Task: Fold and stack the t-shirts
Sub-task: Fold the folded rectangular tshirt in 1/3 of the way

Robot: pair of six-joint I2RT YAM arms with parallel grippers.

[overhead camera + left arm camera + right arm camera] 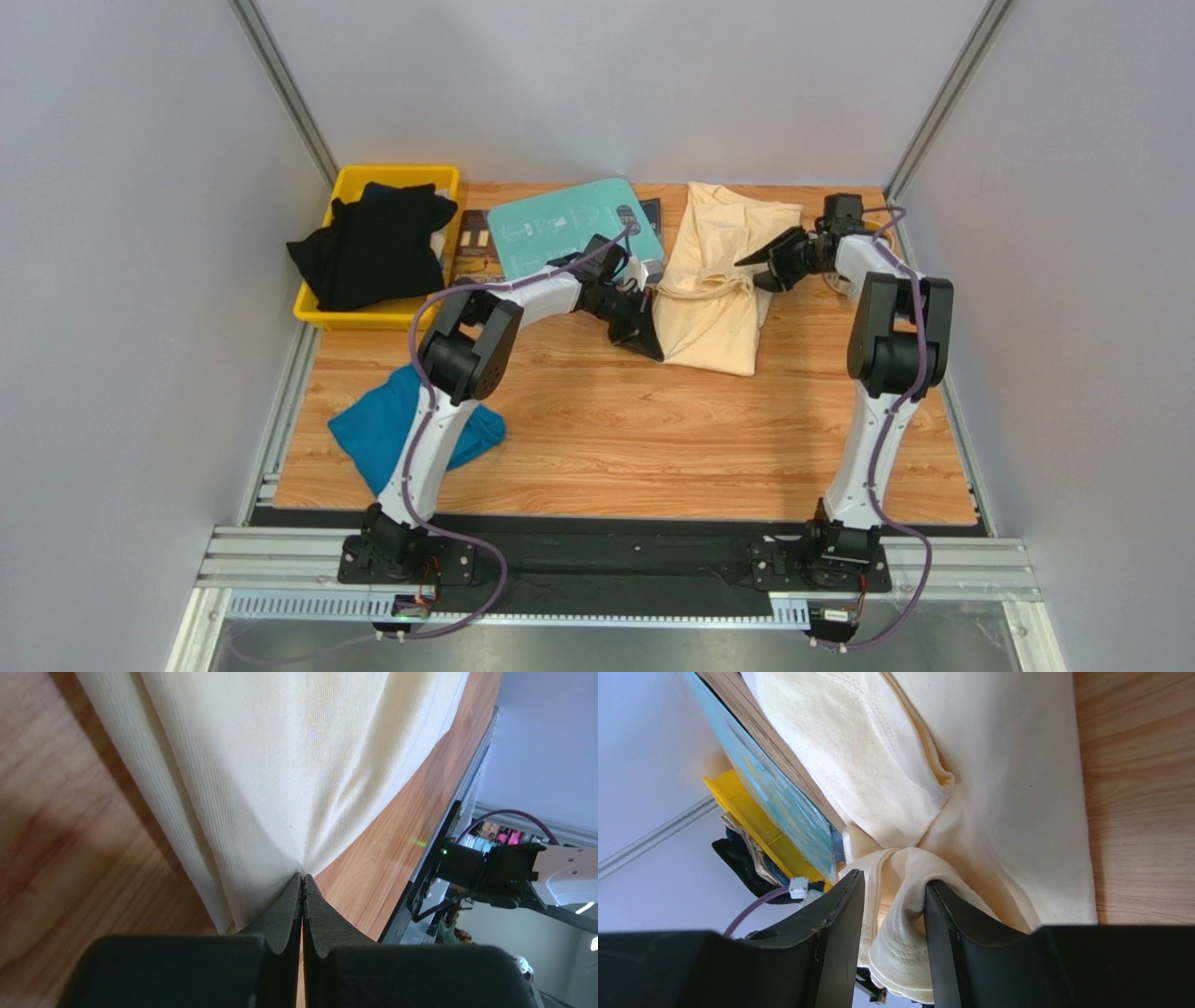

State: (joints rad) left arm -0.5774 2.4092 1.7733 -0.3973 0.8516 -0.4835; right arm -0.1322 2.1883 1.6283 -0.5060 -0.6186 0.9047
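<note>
the cream-yellow t-shirt (718, 287) lies rumpled at the far middle of the wooden surface (631, 434), just beside a teal board (561, 224). the left gripper (302, 878) is closed, pinching the shirt's left edge. the right gripper (892, 882) has its jaws partway apart around a bunched fold that fills the gap. a teal-blue t-shirt (379, 427) lies crumpled at the near left, and black t-shirts (368, 249) drape over a yellow bin (337, 315).
</note>
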